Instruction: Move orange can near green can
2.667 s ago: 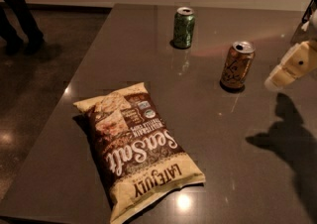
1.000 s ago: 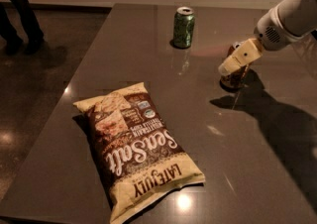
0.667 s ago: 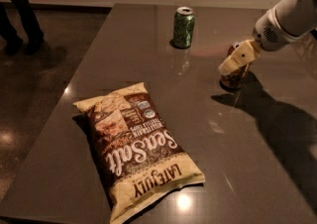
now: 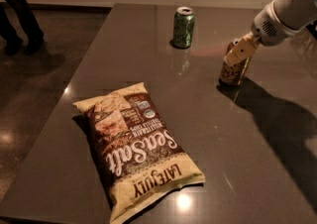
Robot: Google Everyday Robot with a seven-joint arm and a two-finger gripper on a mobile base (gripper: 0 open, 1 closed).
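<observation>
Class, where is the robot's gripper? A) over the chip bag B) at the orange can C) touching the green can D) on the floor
B: the gripper is at the top of the orange can, apart from the green can and the Late July chip bag.

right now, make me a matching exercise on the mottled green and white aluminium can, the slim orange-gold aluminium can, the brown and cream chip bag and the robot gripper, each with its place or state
Things
1. mottled green and white aluminium can
2. slim orange-gold aluminium can
3. brown and cream chip bag
4. gripper

Places or states
a. lying flat at the near end of the dark table
b. over the upper part of item 2
c. upright, alone, toward the far edge
d. upright, its top partly hidden

Pairs: 1-c, 2-d, 3-a, 4-b
</observation>
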